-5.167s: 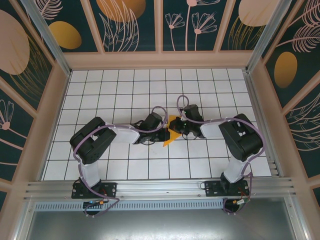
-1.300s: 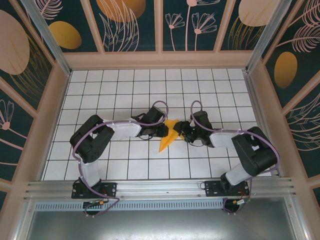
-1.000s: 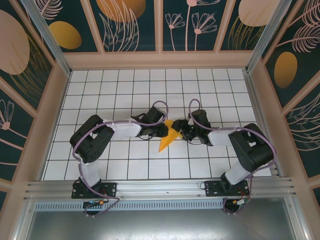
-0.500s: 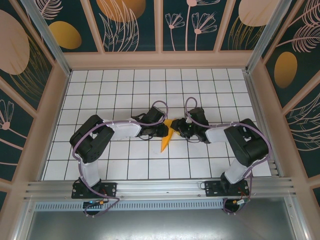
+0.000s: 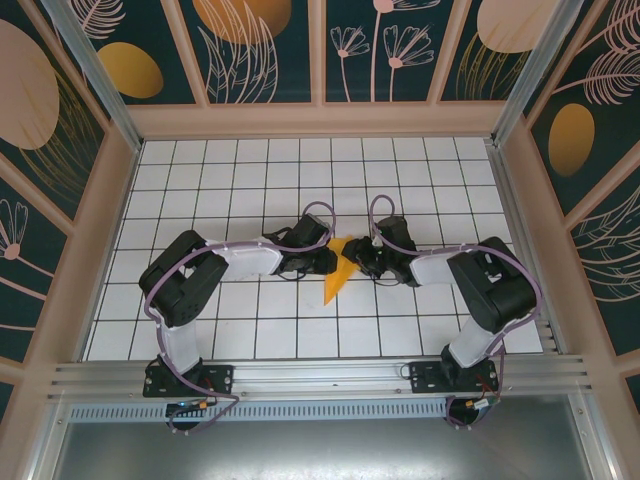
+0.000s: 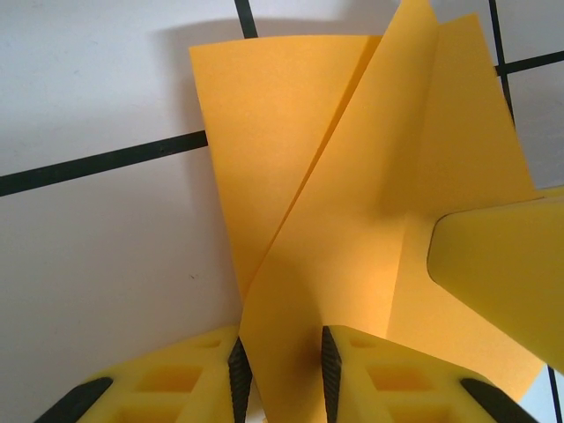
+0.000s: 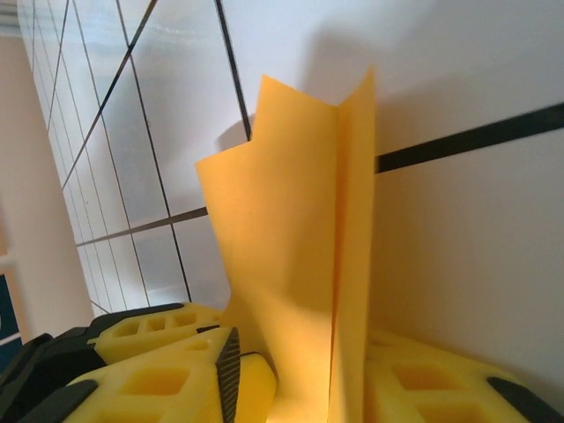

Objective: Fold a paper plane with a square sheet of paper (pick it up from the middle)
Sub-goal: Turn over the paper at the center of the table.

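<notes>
Holding both part-open grippers around the paper plane [image 5: 334, 283] from two sides, near the middle of the white gridded table [image 5: 250, 180]. Flanked from the left by the left gripper [image 5: 330, 264], jaws part open around the folded orange-yellow paper. Met from the right by the right gripper [image 5: 351, 264], still closing around the paper. Seen from above as a narrow pointed shape, wider at the far end between the two grippers, tapering toward the near edge and slanting slightly left. Cannot tell whether the near tip touches the table.

Looking through the left wrist camera: paper plane [image 6: 352, 203] rising out of the left gripper [image 6: 280, 374], lying loose between two parted yellow fingers [image 6: 176, 388] with dark ribbed pads. Showing two layers, a flatter flap on the left lying across a black grid line [image 6: 106, 163] and a raised flap on the right, split by a sharp diagonal crease. Pressed at the right edge by another yellow finger [image 6: 498, 273], coming in from the right.

Looking through the right wrist camera: paper plane [image 7: 291, 247] standing upright on edge in the right gripper [image 7: 300, 388], between its parted yellow fingers [image 7: 150, 388]. Folded along a vertical crease, with two top corners pointing up. Casting a soft shadow on the white tiles behind.
</notes>
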Action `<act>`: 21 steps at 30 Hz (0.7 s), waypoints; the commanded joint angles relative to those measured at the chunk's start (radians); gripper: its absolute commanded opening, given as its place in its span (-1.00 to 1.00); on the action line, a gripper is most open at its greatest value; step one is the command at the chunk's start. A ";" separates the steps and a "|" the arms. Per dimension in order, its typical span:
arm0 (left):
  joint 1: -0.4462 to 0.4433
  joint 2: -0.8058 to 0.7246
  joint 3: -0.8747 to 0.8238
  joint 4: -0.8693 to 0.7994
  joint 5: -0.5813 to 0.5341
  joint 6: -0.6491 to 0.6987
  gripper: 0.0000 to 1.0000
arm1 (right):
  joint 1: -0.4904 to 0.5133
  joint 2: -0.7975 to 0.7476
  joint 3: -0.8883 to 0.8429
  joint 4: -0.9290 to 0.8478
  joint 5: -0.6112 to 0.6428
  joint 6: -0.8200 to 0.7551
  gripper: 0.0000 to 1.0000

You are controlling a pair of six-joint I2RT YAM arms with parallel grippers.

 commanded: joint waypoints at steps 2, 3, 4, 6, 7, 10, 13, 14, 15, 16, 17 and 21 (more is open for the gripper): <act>-0.005 -0.002 -0.019 -0.012 -0.016 -0.006 -0.38 | 0.009 0.025 0.022 0.028 -0.006 -0.011 -0.32; -0.005 -0.005 -0.019 -0.013 -0.018 -0.006 -0.38 | 0.010 0.030 0.028 0.017 -0.002 -0.020 -0.33; -0.005 -0.007 -0.022 -0.013 -0.019 -0.007 -0.38 | 0.010 0.034 0.038 -0.005 0.007 -0.030 -0.33; -0.005 -0.009 -0.023 -0.012 -0.021 -0.009 -0.38 | 0.010 0.043 0.046 -0.016 0.009 -0.051 -0.34; -0.004 -0.010 -0.022 -0.012 -0.020 -0.009 -0.38 | 0.010 0.045 0.043 -0.009 0.004 -0.057 -0.36; -0.004 -0.015 -0.026 -0.009 -0.019 -0.011 -0.37 | 0.009 0.052 0.041 0.017 -0.015 -0.075 -0.39; -0.005 -0.014 -0.027 -0.009 -0.018 -0.012 -0.37 | 0.008 0.064 0.050 0.025 -0.025 -0.083 -0.41; -0.004 -0.016 -0.027 -0.009 -0.018 -0.012 -0.37 | 0.008 0.069 0.052 0.029 -0.032 -0.086 -0.42; -0.005 -0.017 -0.029 -0.009 -0.020 -0.012 -0.36 | 0.008 0.073 0.054 0.037 -0.035 -0.087 -0.45; -0.004 -0.019 -0.031 -0.011 -0.023 -0.012 -0.36 | 0.008 0.077 0.053 0.041 -0.034 -0.089 -0.47; -0.005 -0.022 -0.032 -0.011 -0.025 -0.012 -0.36 | 0.008 0.081 0.052 0.044 -0.033 -0.092 -0.51; -0.005 -0.044 -0.045 -0.010 -0.042 -0.018 -0.34 | 0.006 0.078 0.051 0.064 -0.046 -0.105 -0.67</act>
